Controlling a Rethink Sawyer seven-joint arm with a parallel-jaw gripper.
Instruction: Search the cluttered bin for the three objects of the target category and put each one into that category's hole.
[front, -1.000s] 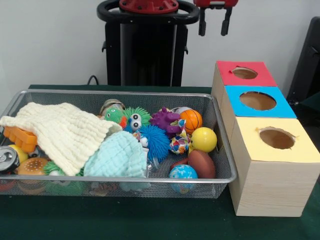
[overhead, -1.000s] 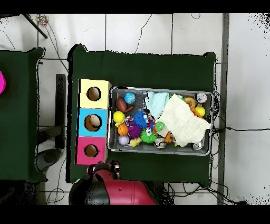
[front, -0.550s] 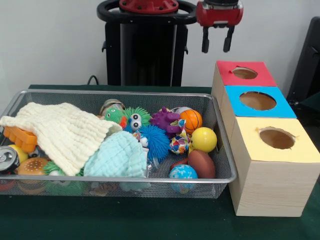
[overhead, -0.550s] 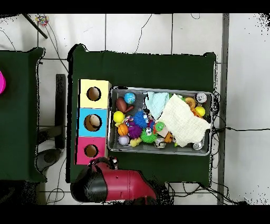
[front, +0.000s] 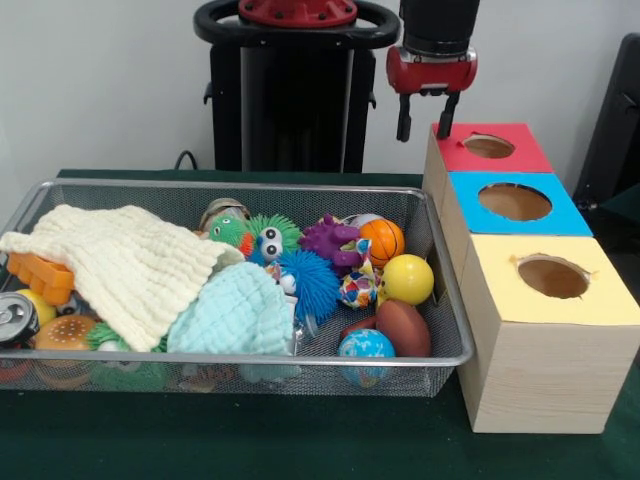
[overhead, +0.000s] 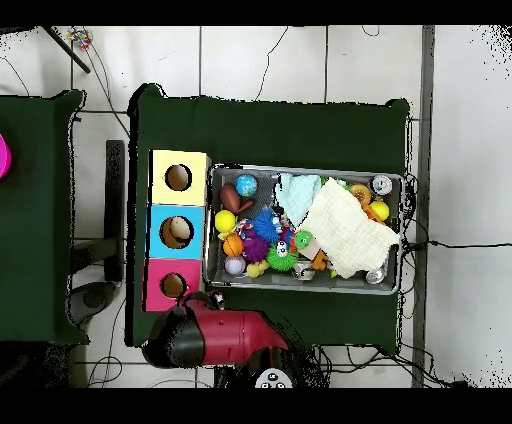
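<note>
My gripper (front: 423, 122) hangs open and empty above the bin's far right corner, just left of the red box (front: 489, 146). In the wire bin (front: 452, 300), at its right end, lie a small basketball (front: 382, 240), a yellow ball (front: 407, 278), a brown football (front: 403, 327), a globe ball (front: 365, 350) and a patterned ball (front: 358, 290). Spiky toys sit beside them: blue (front: 308, 280), green (front: 250, 232) and purple (front: 330, 240). In the overhead view the red arm (overhead: 215, 338) lies below the bin (overhead: 305, 168).
A cream cloth (front: 120, 265) and a light blue cloth (front: 235, 310) cover the bin's left half. A can (front: 15, 318), a toy burger (front: 65, 335) and an orange toy (front: 40, 275) show at its left end. The blue box (front: 515, 201) and yellow box (front: 553, 277) stand right of the bin.
The gripper has come down from the top edge and now hangs lower, beside the red box. Nothing in the bin has moved.
</note>
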